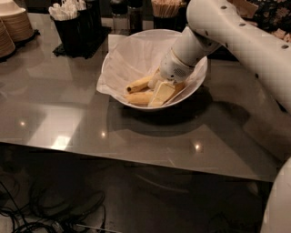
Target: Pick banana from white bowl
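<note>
Gripper (160, 93) sits low inside the white bowl (200, 79), at upper centre of the frame, against the fruit; its fingers are apart, but we cannot tell whether they are clamped on anything. We record the white arm (236, 36) entering from the upper right and sloping down to the bowl.

We note the grey glossy table (136, 136) across the middle of the frame, bearing all the containers. The white bowl stands on it, lined with a crinkled white paper sheet (129, 54) that overhangs the left rim. At far upper left we see a stack of tan dishes (16, 25). Just right of it is a black holder (72, 32) filled with white items we cannot identify. At top centre stands a cup of wooden sticks (166, 9).

Inside the bowl we find the banana (138, 98), low and left of centre, its right end hidden under the gripper. A slimmer banana (138, 84) lies just above it.
</note>
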Motion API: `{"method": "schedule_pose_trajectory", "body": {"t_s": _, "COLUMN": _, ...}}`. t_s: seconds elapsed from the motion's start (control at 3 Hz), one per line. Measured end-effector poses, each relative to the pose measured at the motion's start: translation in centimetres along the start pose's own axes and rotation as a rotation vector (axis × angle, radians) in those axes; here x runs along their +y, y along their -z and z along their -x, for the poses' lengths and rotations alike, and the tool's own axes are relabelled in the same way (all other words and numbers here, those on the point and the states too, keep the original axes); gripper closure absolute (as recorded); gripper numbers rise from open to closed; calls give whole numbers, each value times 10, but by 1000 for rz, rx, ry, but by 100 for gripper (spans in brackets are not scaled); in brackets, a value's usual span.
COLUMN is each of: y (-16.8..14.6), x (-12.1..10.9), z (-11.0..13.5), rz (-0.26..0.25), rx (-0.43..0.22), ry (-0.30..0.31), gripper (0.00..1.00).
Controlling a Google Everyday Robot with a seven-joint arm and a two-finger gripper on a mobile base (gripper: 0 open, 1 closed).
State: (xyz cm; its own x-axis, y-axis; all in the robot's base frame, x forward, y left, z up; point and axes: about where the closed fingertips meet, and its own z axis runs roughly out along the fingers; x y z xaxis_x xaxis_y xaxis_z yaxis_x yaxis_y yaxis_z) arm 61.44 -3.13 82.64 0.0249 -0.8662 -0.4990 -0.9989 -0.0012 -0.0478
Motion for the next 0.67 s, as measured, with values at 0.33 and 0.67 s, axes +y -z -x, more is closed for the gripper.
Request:
{"method": "schedule_pose_trajectory", "body": {"t_s": 0.33, "y": -8, "x": 3, "z": -3, "rz": 4, "rx": 35, "ry": -1, "gripper": 55}}
{"method": "schedule_pose_trajectory", "body": {"t_s": 0.67, "y": -6, "x": 3, "z": -2, "rz": 4, "rx": 37, "ry": -1, "gripper": 78}}
